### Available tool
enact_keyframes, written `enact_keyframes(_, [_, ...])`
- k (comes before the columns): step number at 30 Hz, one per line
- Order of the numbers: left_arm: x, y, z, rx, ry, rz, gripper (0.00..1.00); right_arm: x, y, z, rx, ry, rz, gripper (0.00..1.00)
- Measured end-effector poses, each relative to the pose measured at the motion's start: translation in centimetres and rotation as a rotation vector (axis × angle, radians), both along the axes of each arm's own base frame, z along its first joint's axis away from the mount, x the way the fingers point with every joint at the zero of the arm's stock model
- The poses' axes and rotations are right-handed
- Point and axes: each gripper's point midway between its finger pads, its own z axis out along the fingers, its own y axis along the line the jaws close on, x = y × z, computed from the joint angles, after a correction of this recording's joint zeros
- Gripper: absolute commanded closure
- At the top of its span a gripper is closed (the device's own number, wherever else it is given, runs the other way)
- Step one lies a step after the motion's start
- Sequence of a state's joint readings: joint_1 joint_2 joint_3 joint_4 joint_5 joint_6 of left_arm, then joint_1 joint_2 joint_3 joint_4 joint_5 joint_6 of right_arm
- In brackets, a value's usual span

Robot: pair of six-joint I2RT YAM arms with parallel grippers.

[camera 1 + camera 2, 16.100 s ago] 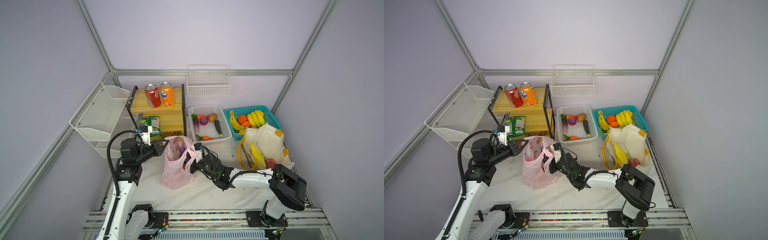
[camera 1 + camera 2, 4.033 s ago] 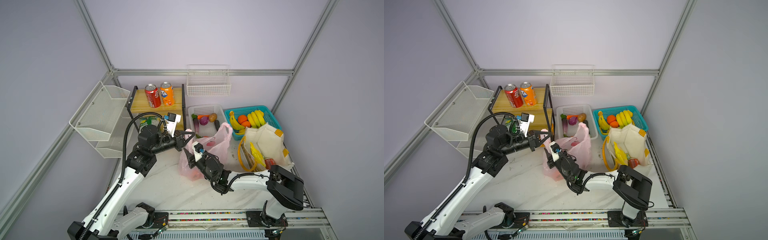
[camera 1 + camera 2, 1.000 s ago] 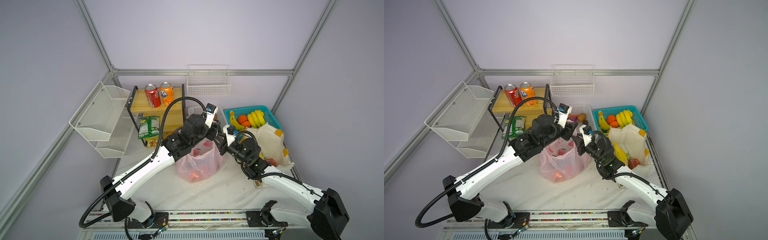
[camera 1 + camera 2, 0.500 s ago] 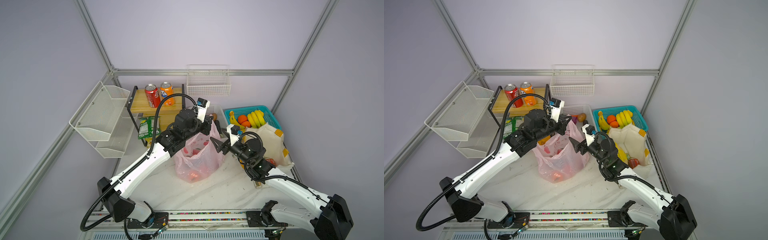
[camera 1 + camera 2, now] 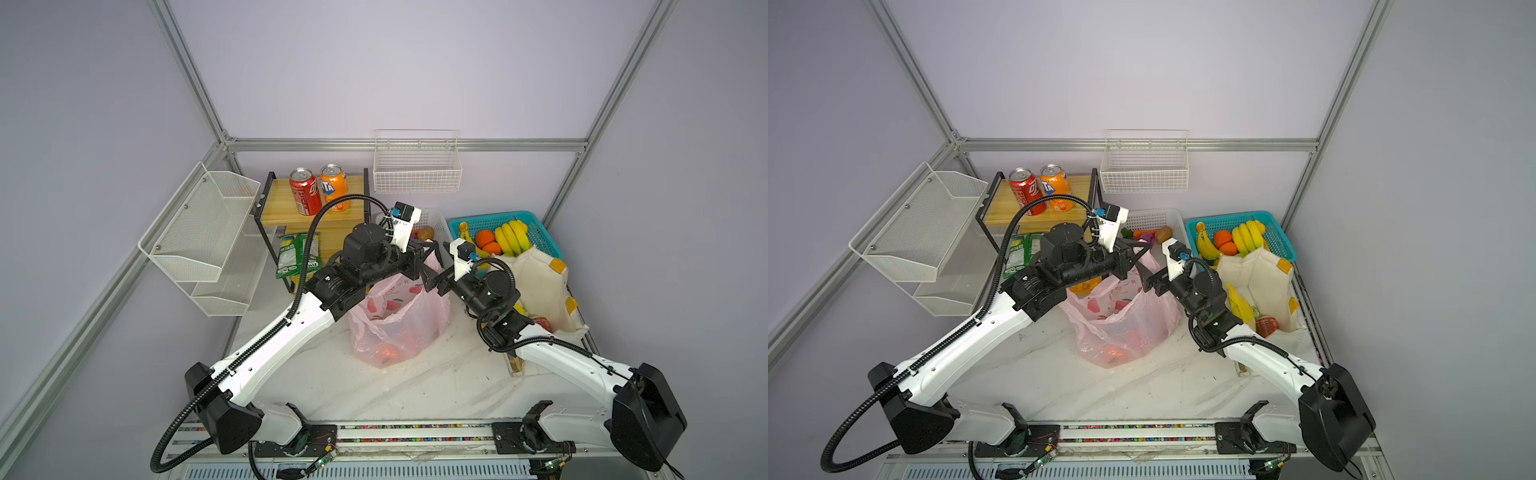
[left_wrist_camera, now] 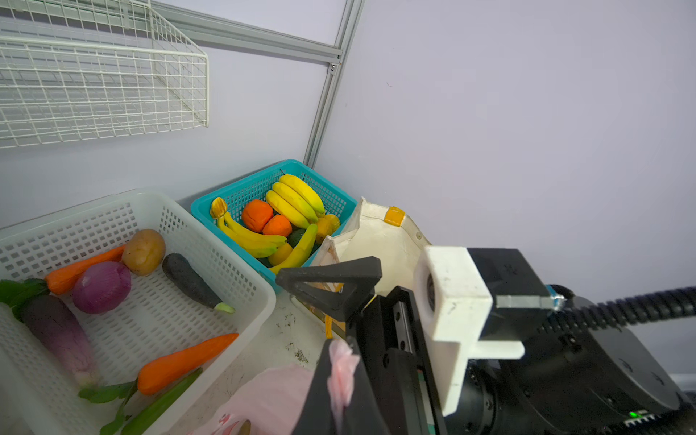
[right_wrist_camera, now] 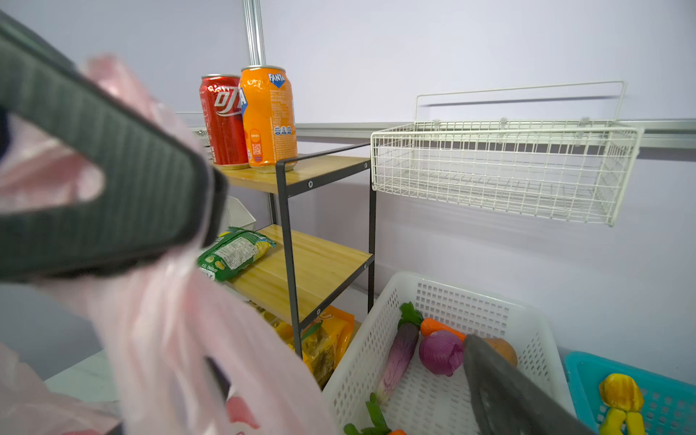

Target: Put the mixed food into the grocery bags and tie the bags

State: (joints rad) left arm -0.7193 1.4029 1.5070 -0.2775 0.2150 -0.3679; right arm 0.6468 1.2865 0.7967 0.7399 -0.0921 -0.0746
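The pink bag (image 5: 399,324) sat mid-bench with a few red bits inside, left gripper (image 6: 341,361) clamped on one handle, right gripper (image 5: 436,266) wide open just beside it, holding nothing. The tote (image 5: 536,286) at the right edge had some stuff too, but the onion (image 6: 101,288) and eggplant (image 6: 190,280) were in the basket (image 5: 440,220) at the back, red can (image 5: 304,191) on the shelf (image 5: 282,212), nothing tied, so roughly halfway I'd say.
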Motion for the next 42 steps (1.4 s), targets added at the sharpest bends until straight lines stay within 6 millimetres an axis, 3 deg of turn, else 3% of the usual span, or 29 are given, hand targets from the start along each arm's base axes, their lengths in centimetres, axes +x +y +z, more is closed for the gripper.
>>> enact_keyframes(7, [-0.4,-0.1,-0.3,-0.021,0.034,-0.017,1.0,1.6,0.7,-0.5,0.079,0.021,-0.047,0.29])
enact_keyframes(11, [-0.3,0.0,-1.0,-0.036,0.07,-0.022,1.0,2.3,0.6,-2.9,0.102,0.076,-0.122,0.41])
enact_keyframes(15, [0.0,0.3,-1.7,-0.038,0.105,-0.018,1.0,1.8,-0.1,-6.8,0.071,0.145,-0.165,0.42])
enact_keyframes(18, [0.3,0.5,-2.1,-0.039,0.117,-0.012,1.0,1.5,-0.8,-8.4,0.051,0.172,-0.186,0.32])
enact_keyframes(21, [0.4,0.7,-2.1,-0.049,0.118,-0.012,1.0,0.9,-1.2,-7.6,0.058,0.167,-0.179,0.18])
enact_keyframes(25, [0.0,0.8,-1.3,-0.076,0.101,-0.023,1.0,0.2,-1.1,-4.4,0.116,0.119,-0.147,0.1])
enact_keyframes(28, [-0.1,0.8,-0.9,-0.087,0.095,-0.029,1.0,0.2,-0.2,-2.5,0.146,0.092,-0.12,0.08])
enact_keyframes(31, [-0.2,0.7,-0.6,-0.096,0.09,-0.031,1.0,0.8,1.0,-2.0,0.164,0.084,-0.105,0.12])
enact_keyframes(33, [-0.2,0.7,-0.6,-0.099,0.088,-0.032,1.0,1.7,1.8,-2.9,0.165,0.105,-0.113,0.22])
enact_keyframes(37, [0.0,1.1,-1.0,-0.101,0.104,-0.021,1.0,3.2,1.8,-7.0,0.141,0.182,-0.184,0.38])
enact_keyframes(42, [0.8,2.0,-3.0,-0.081,0.156,0.01,1.0,2.3,0.7,-11.8,0.1,0.249,-0.219,0.39])
